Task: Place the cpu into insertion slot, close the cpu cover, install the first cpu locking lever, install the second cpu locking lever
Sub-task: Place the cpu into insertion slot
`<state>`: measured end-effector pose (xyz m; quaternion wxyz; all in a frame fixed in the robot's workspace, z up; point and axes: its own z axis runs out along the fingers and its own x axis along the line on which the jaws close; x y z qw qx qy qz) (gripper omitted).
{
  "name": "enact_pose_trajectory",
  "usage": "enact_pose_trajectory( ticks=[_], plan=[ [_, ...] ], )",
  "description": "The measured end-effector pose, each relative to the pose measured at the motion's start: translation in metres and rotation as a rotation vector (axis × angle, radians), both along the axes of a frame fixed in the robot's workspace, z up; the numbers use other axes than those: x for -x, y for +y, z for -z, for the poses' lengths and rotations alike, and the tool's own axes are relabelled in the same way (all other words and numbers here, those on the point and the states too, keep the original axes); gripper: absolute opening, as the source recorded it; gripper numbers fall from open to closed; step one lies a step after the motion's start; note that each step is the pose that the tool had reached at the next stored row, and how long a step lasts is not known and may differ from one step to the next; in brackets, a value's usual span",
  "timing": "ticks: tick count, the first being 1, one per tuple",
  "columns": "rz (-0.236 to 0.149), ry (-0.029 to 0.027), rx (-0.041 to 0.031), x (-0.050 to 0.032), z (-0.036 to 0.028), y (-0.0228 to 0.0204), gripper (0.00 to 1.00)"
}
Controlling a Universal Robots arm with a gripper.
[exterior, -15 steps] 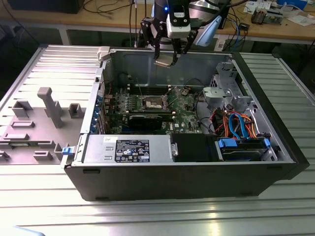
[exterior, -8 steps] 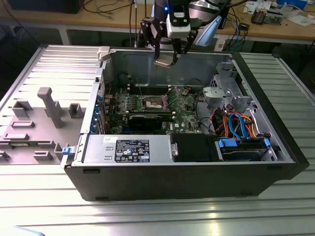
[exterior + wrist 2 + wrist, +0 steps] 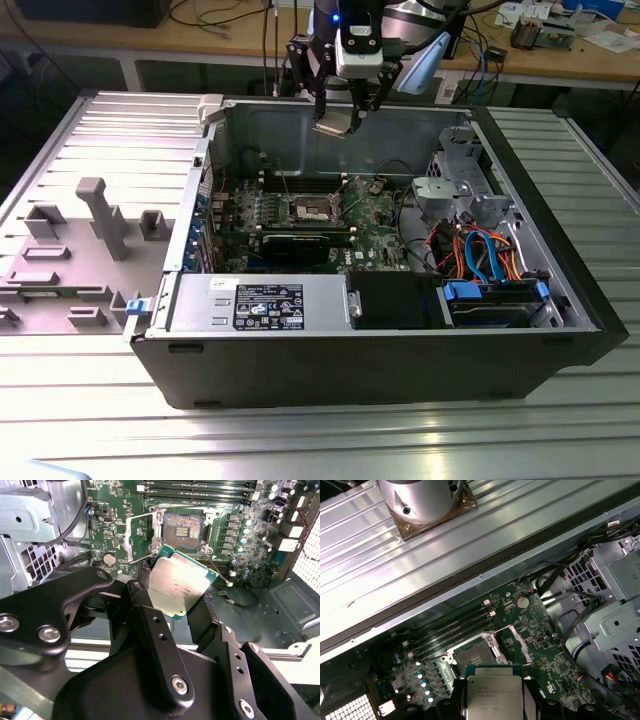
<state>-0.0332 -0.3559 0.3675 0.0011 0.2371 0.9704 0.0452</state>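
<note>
Item: cpu, a small flat square chip with a metal top and a green rim. Handling, as judged: light, rigid and smooth-faced, so apt to slip. The contact side is fragile, so the hold belongs on opposite edges only. Claw: closed on the chip at two opposite sides. Location: held aloft inside the open computer case, above the motherboard, apart from the bare insertion slot and not seated.
</note>
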Motion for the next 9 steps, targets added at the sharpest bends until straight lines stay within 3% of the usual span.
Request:
enact_pose_trajectory(
  ticks=[6, 9],
  plan=[
    [0.043, 0.0001, 0.0000, 0.0001, 0.0003, 0.0000, 0.55],
    [0.044, 0.0000, 0.0000, 0.0001, 0.0003, 0.0000, 0.55]
  ],
)
